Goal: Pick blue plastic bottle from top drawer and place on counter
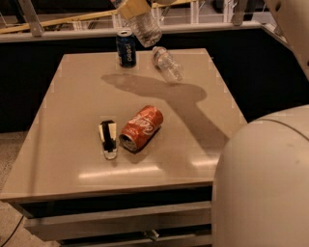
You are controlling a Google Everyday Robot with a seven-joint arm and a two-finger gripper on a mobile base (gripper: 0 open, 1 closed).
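Up at the far edge of the counter point(72, 144), the gripper point(133, 6) hangs in the air, partly cut off at the top of the view. Its tan fingers point(129, 8) are closed on the upper end of the blue plastic bottle point(147, 30). The bottle, clear and ribbed, dangles tilted below the gripper. It is off the surface, above the back edge, just beside the upright blue soda can point(126, 48). A second clear plastic bottle point(167, 63) lies on its side on the counter just right of that can, with its capped end pointing toward the back. A long dark shadow of the arm runs across the glossy beige top, from the back toward the right front. Near the middle, a red cola can point(141, 128) lies on its side with its open end toward the front. Just beside it on the left lies a small black-and-white object point(108, 139) that I can't identify. Below the front edge, the pale top drawer point(96, 223) looks pushed in, and a metal latch point(152, 235) shows under it. The robot's rounded cream body point(263, 188) fills the near right corner.
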